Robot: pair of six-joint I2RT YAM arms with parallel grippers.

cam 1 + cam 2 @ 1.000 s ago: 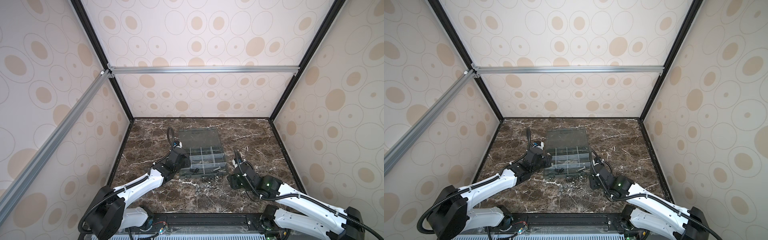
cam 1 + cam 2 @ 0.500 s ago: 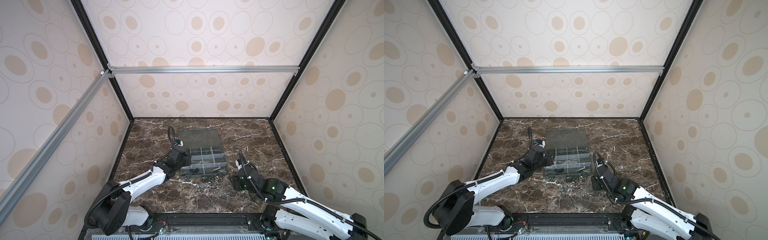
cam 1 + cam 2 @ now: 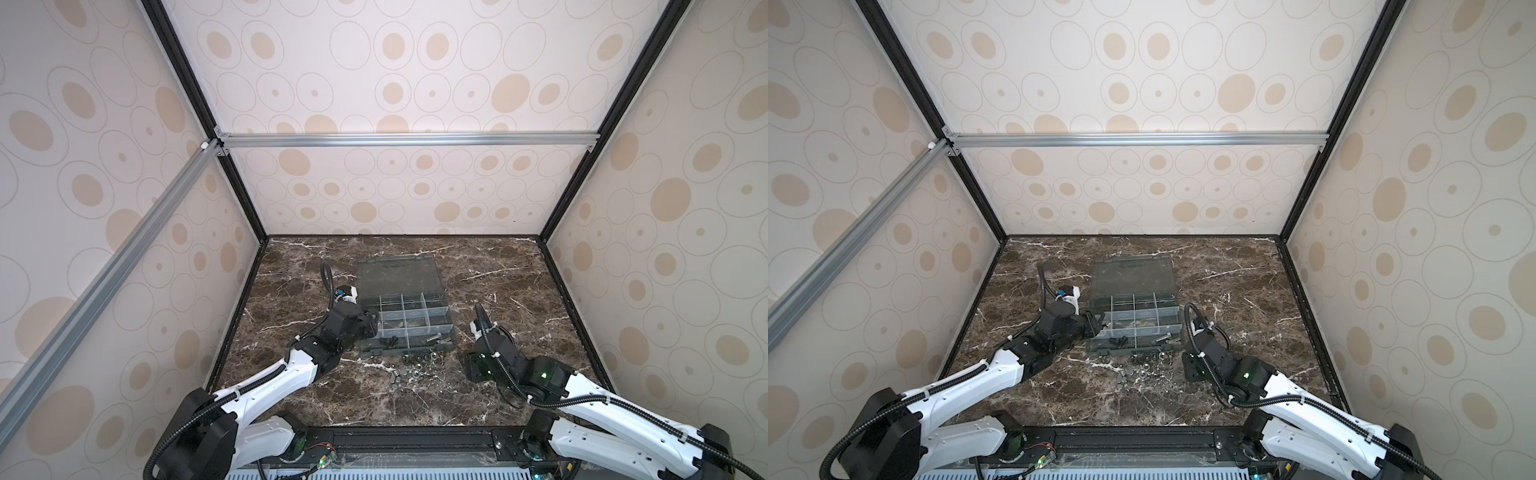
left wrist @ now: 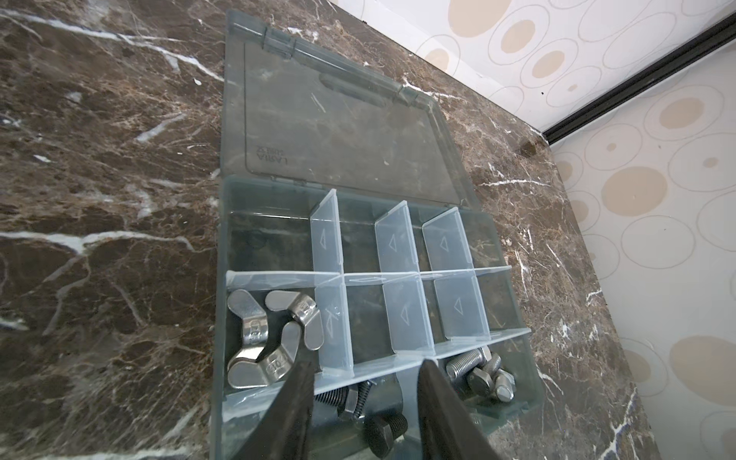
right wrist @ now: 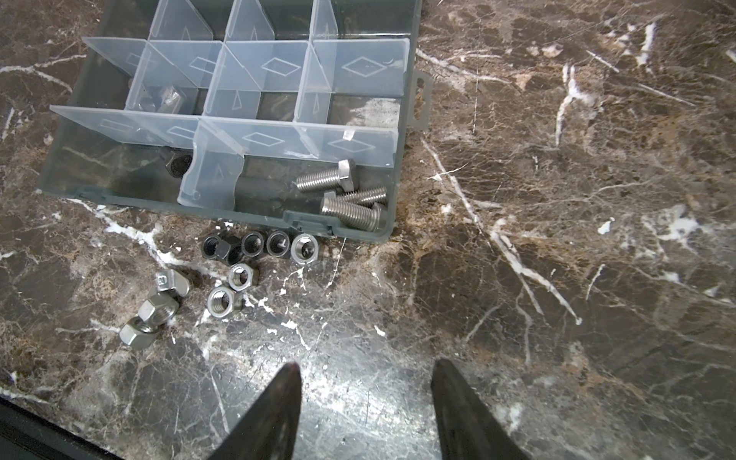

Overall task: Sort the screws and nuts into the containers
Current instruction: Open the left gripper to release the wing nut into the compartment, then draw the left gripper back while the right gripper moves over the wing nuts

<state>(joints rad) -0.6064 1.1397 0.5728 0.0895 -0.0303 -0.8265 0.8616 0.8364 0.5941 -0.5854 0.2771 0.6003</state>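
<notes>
Screws (image 5: 346, 199) of bright silver lie piled in the near right compartment of the organizer box (image 3: 409, 353). The box stands open on the marbled surface (image 3: 374, 407), with its clear lid (image 3: 399, 276) folded flat behind it. Past a divider in the same near row, dark screws (image 4: 376, 416) rest in the left compartment. Three silver wing nuts (image 4: 267, 342) share the left end compartment of the middle row.

Loose nuts (image 5: 255, 247) lie outside the box, on the surface just in front of its front wall. A short row of dark ones, with one silver nut at its end, sits close against the wall. A looser scatter of silver hex nuts (image 5: 223, 298) and one more wing nut (image 5: 171, 280) lies a little nearer the robot.

The left arm (image 3: 266, 378) reaches to the box's left side. Its jaws hang over the near row, above the dark screws, parted by a moderate gap with nothing gripped between them. The right arm (image 3: 623, 428) is to the right of the box and apart from it. Its jaws point down at the surface near the loose nuts, clearly parted and likewise empty.
</notes>
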